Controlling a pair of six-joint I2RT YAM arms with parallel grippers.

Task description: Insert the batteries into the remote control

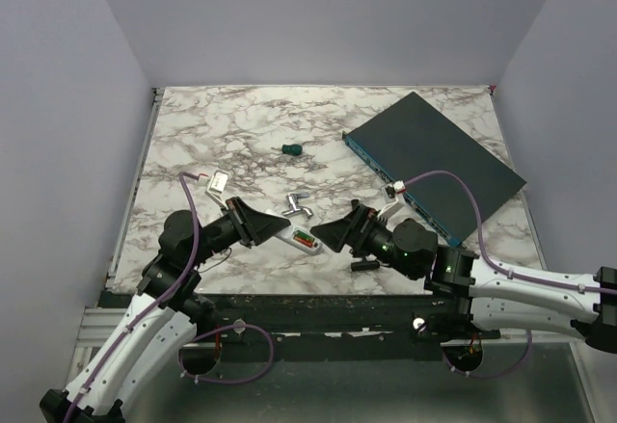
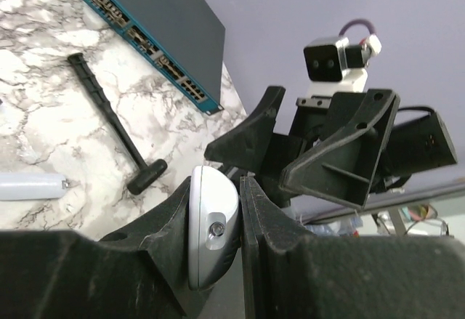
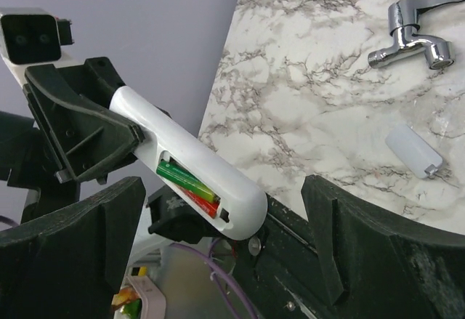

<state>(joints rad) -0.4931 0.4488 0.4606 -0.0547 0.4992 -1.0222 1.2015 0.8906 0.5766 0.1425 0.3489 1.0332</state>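
On the left, the left hand (image 1: 270, 227) is clenched on one end of the white remote control (image 1: 297, 239), holding it with its open back up, high above the near part of the marbled table (image 1: 222, 134). The batteries (image 3: 187, 181), one green and one orange-red, lie side by side in the uncovered compartment near the remote's free end. Farther back on the table lies a silver bent metal piece (image 1: 297, 203). Just beyond the free end, the right hand (image 1: 328, 233) faces it, released, its fingers (image 3: 356, 239) spread wide on either side and grasping nothing. A dark teal box (image 1: 434, 163) lies at the far right.
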